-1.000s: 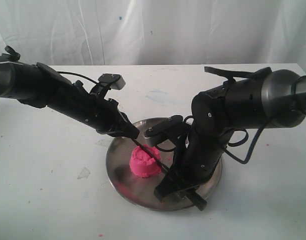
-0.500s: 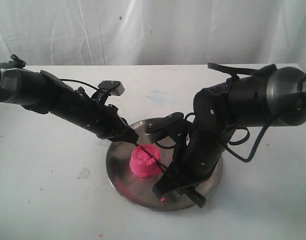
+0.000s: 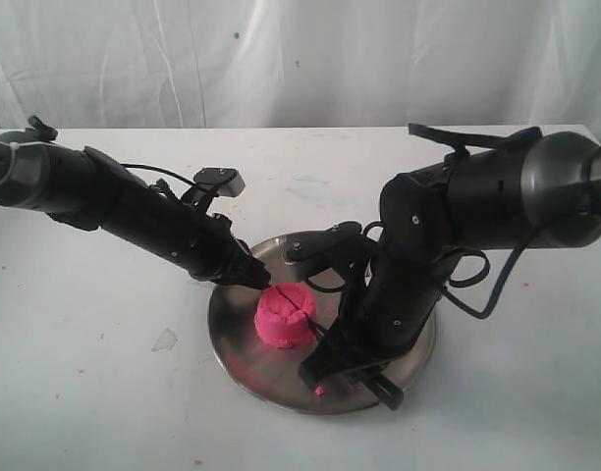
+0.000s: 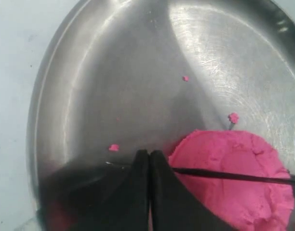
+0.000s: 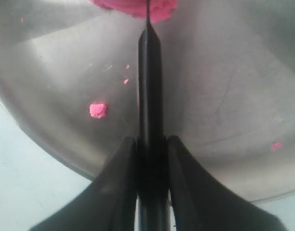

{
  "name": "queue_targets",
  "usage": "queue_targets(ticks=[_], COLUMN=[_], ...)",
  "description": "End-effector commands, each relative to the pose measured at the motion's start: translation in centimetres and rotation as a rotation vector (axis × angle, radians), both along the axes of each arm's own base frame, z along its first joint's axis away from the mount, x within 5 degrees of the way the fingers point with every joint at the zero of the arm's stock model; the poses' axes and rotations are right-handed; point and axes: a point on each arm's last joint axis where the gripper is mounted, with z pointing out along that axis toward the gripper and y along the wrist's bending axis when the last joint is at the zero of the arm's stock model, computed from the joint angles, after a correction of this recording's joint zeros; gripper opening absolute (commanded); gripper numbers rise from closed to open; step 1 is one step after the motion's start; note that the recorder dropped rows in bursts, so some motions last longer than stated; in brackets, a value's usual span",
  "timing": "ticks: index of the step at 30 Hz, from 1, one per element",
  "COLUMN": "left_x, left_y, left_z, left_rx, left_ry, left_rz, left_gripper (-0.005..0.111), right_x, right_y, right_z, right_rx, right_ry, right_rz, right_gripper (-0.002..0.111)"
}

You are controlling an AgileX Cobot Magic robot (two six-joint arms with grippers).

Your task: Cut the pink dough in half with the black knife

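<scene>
- Currently the squat, soft, bright pink dough (image 3: 286, 316) sits just left of centre on the round, shiny steel plate (image 3: 244, 365). It is one lump, with a dark groove across its dimpled top where the blade is sunk in.
- Long, slim, matte black knife (image 5: 150, 86): the right gripper (image 5: 151, 142) is clamped on its straight handle at the near right of the plate. The left gripper (image 4: 150, 153) has its fingers together, seemingly pressing down on the blade near its tip at the dough's far-left side.
- Risk: the dough looks tacky, so lifting the thin blade may drag the lump up or smear it.
- Risk: uneven push from the two ends tilts the blade, giving unequal halves or a cut that stops short of the plate.
- Risk: smooth steel on the white table (image 3: 104, 392) likely gives little grip, so sideways force could slide the plate or the dough.
- Risk: the closed left fingertips could slip off the narrow blade.
- Small pink crumbs (image 5: 97, 109) lie scattered on the plate; they look harmless.
</scene>
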Motion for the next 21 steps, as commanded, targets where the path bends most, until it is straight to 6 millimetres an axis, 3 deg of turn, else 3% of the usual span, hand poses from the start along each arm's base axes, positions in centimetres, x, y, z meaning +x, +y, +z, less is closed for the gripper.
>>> queue_targets(ticks=[1, 9, 14, 21], left_x=[-0.4, -0.4, -0.4, -0.2], left_y=[0.0, 0.1, 0.1, 0.1], left_z=[1.0, 2.2, 1.5, -0.4], left_rx=[-0.003, -0.009, -0.005, 0.009], left_ry=[-0.020, -0.049, -0.032, 0.012], left_rz=[-0.025, -0.022, -0.022, -0.019], left_gripper=[0.000, 0.000, 0.000, 0.000], right_x=[0.2, 0.3, 0.2, 0.1], right_y=[0.1, 0.1, 0.1, 0.0], right_z=[-1.0, -0.9, -0.7, 1.1], right_rx=[-0.014, -0.005, -0.006, 0.029], right_ry=[0.010, -0.004, -0.002, -0.048], right_rz=[0.010, 0.009, 0.010, 0.009], right_gripper=[0.000, 0.000, 0.000, 0.000])
